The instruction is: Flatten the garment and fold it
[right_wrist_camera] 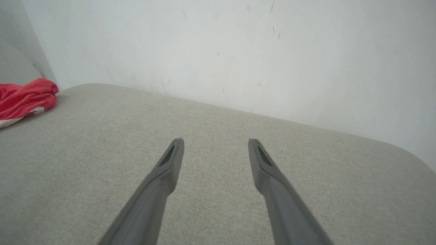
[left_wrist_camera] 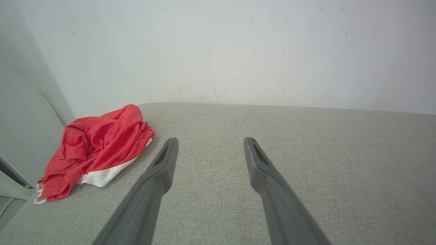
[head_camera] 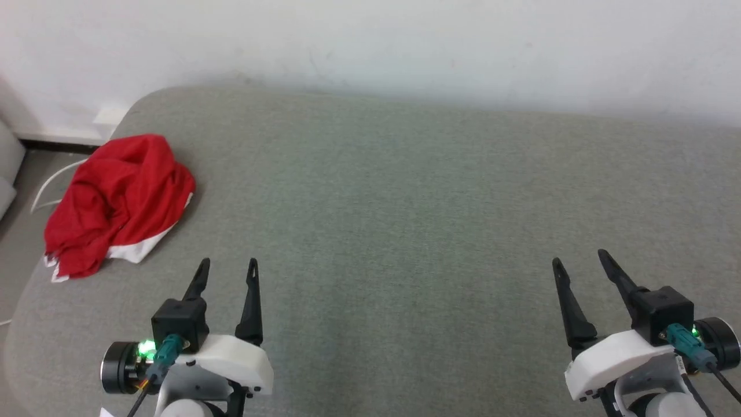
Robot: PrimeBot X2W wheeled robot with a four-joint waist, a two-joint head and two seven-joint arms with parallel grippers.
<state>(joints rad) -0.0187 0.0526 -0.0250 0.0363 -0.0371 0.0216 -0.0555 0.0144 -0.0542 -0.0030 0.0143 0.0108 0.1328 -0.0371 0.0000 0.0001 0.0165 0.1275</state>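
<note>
At cushion's (head_camera: pixel 405 231) L edge nr wall (head_camera: pixel 370 46) lies garment (head_camera: pixel 116 202).

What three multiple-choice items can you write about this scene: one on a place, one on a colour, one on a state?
1. Where does the garment lie on the grey surface?
A. at its left end, near the edge
B. in the middle
C. at its right end

2. What colour is the trim on the red garment?
A. black
B. white
C. yellow

3. How do the left gripper and the right gripper stand?
A. both open and empty
B. both shut on the garment
C. left open, right shut on the garment

Answers:
1 A: the head view shows it crumpled by the surface's left edge.
2 B: a white band shows under the red folds.
3 A: each wrist view shows the fingers apart with nothing between them, away from the cloth.
</note>
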